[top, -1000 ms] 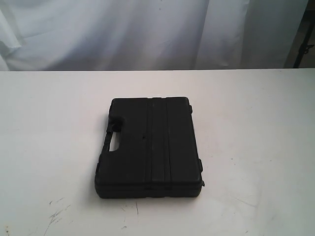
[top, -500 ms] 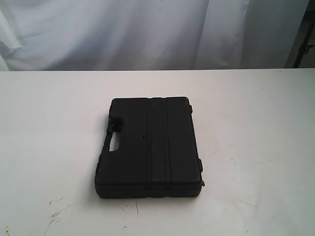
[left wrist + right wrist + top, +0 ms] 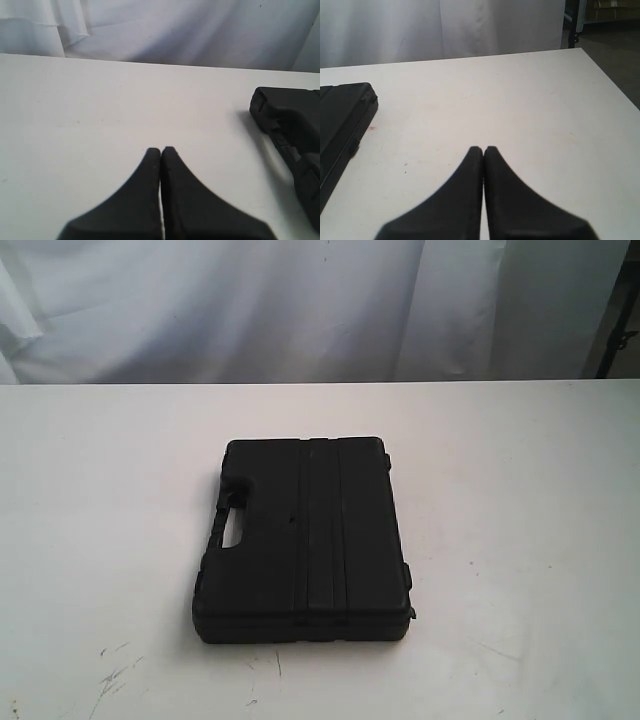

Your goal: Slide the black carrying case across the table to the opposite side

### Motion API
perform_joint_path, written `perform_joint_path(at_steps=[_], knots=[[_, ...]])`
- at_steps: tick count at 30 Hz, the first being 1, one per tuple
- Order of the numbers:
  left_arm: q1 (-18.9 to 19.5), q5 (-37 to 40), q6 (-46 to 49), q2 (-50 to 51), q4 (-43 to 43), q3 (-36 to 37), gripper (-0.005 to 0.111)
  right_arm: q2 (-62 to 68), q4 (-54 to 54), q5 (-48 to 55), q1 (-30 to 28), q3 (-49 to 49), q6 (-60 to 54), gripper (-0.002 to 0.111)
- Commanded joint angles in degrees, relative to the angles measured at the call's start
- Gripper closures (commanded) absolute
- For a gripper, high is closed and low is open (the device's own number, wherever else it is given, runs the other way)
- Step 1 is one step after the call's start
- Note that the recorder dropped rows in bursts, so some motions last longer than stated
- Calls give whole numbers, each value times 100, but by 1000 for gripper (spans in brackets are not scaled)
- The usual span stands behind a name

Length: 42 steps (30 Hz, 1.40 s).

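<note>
The black carrying case (image 3: 305, 538) lies flat near the middle of the white table (image 3: 520, 470), its handle cut-out facing left. No arm shows in the exterior view. In the left wrist view my left gripper (image 3: 161, 149) is shut with nothing in it, hovering over bare tabletop (image 3: 100, 110); the case's handle side (image 3: 292, 130) is off to one side, well apart from the fingertips. In the right wrist view my right gripper (image 3: 483, 148) is likewise shut and empty above the table (image 3: 520, 100), with the case's other edge (image 3: 342, 117) apart from it.
A white cloth backdrop (image 3: 300, 300) hangs behind the table's far edge. Dark scuffs (image 3: 115, 672) mark the tabletop at the near left. Beyond the table's far corner in the right wrist view stands a metal frame (image 3: 575, 20).
</note>
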Motion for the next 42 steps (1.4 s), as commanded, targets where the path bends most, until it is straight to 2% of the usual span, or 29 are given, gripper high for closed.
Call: perform_joint_path(at_steps=[1,23,33,42], knots=[[-39,-56,-12,-27,1,25,107,-31,-91,0,-26,21,-46,108],[-39,-115,-12,-27,1,25,107,-31,-91,0,-26,21,-46,108],[-39,-1852,-12,-27,1,25,107,-31,-91,0,-26,21,-46,108],[-39,-2100,-12,-27,1,25,107,-31,-91,0,-26,21,-46,108]])
